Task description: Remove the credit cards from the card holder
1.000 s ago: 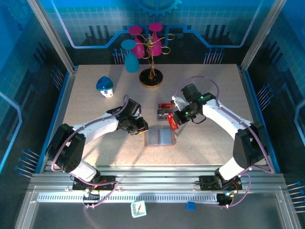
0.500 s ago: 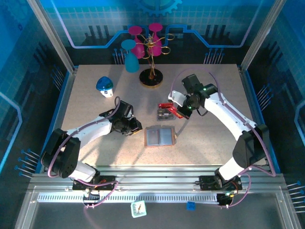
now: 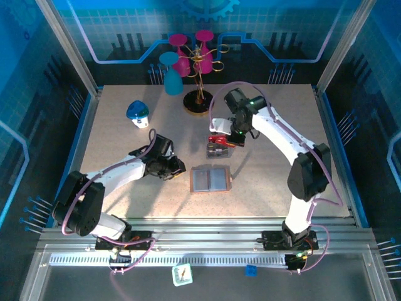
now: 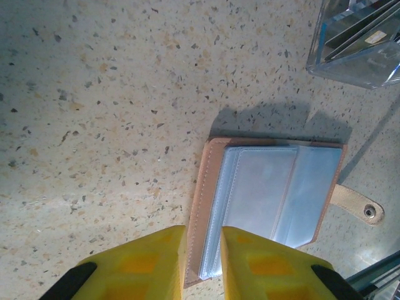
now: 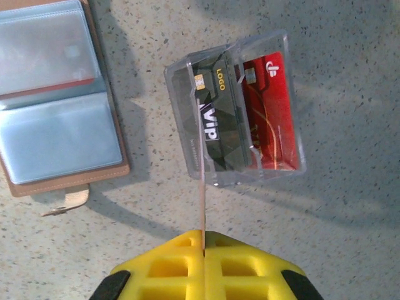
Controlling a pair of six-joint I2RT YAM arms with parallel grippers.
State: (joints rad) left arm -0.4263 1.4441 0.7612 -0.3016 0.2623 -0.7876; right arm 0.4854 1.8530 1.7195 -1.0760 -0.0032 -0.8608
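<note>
- The wallet (image 3: 210,180) lies open and flat on the desk (image 3: 125,144), near the front, between the two arms.
- Its grey-blue pockets face up. A thin red edge shows in one pocket (image 5: 62,84), and I cannot tell what it is.
- The strap (image 4: 356,203) sticks out on the side away from the left tool.
- The left tool (image 4: 204,240) is released. Its fingers stand a little apart with nothing between them, low, just beside the wallet's edge.
- The right tool (image 5: 202,240) is clenched on one card (image 5: 201,175), held edge-on right above the clear box (image 5: 189,150).
- The box stands just behind the wallet, not touching it.
- Inside it lie a black card (image 5: 219,125) and a red card (image 5: 272,112), side by side.
</note>
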